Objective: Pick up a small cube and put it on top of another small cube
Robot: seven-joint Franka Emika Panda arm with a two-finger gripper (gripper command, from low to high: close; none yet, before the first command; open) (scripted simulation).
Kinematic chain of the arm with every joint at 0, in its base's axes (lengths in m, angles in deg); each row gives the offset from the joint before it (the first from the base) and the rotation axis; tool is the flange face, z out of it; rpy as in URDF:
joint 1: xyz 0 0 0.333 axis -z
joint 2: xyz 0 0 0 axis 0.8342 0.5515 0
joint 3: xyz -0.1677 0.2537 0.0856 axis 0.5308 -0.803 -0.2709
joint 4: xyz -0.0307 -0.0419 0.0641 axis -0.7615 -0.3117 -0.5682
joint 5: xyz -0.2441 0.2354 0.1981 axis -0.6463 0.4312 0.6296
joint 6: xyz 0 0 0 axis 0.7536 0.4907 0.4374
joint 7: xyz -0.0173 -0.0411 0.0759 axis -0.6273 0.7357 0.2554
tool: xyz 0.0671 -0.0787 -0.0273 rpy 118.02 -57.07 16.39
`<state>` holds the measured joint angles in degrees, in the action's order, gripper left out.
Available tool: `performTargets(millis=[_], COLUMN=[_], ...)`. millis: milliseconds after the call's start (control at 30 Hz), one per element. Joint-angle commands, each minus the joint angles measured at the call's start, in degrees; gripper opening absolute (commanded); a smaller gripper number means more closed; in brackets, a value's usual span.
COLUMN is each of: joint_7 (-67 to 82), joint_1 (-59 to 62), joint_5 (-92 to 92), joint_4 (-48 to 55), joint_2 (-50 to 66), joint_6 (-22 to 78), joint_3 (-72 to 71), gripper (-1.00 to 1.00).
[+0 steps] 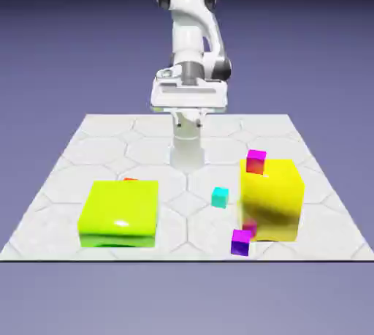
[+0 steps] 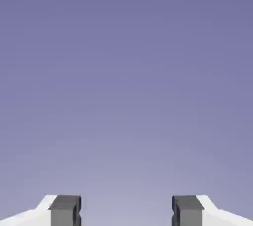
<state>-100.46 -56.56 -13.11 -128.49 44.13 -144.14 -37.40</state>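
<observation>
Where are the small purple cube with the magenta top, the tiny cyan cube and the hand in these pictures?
small purple cube [image 1: 241,242]: exterior view, on its front purple side.
tiny cyan cube [image 1: 219,197]: exterior view, on its middle.
hand [image 2: 126,210]: hand view, midway between its two grey fingertips, which stand apart with nothing between them.

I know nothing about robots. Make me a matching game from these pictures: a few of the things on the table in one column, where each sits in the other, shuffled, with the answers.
Things:
1. purple cube with magenta top
2. cyan cube
3. red cube with magenta top
4. yellow-green block

Places:
A. on the exterior view's left side of the table
B. on the open floor between the two big blocks
C. at the near foot of the big yellow block
D. at the yellow block's far top edge

Pairs: 1-C, 2-B, 3-D, 4-A
</observation>
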Motion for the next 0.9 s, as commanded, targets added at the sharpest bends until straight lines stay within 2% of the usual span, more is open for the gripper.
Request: performTargets(millis=[0,867], joint_7=[-1.11,-30.0], joint_1=[0.55,14.8], joint_5=[-0.31,-8.35], joint_4=[1.51,40.73], joint_2=[2.08,56.07], joint_6=[1.6,43.27], joint_3=[-1.01,-27.28], gripper=[0.0,0.0])
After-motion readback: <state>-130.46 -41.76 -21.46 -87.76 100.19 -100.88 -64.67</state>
